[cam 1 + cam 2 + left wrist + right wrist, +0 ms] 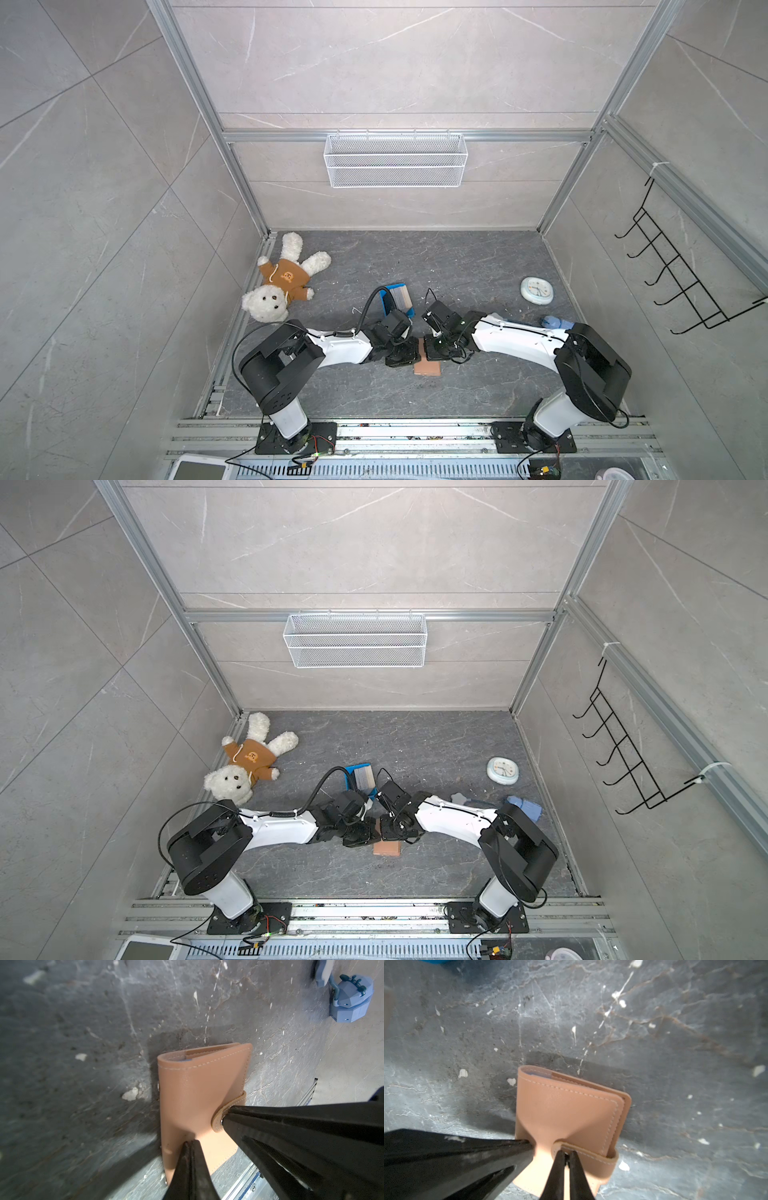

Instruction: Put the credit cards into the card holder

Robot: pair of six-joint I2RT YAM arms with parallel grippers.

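The tan card holder (427,368) (197,1095) lies closed on the dark table between my two arms. My left gripper (192,1144) is shut, and its tips press on the holder's cover with nothing between them. My right gripper (566,1153) is shut on the end tab of the holder's snap strap (600,1159), which wraps round the holder's edge. In the right wrist view the left gripper's fingers (508,1147) come in beside that tab. The credit cards (401,297) (365,778) stand as a grey stack in a small blue tray (395,286) behind the grippers.
A teddy bear (282,286) lies at the back left of the table. At the back right is a pale round clock (537,291), with a blue object (555,322) (351,999) near the right arm. A wire basket (395,160) hangs on the back wall, a black hook rack (673,282) on the right wall.
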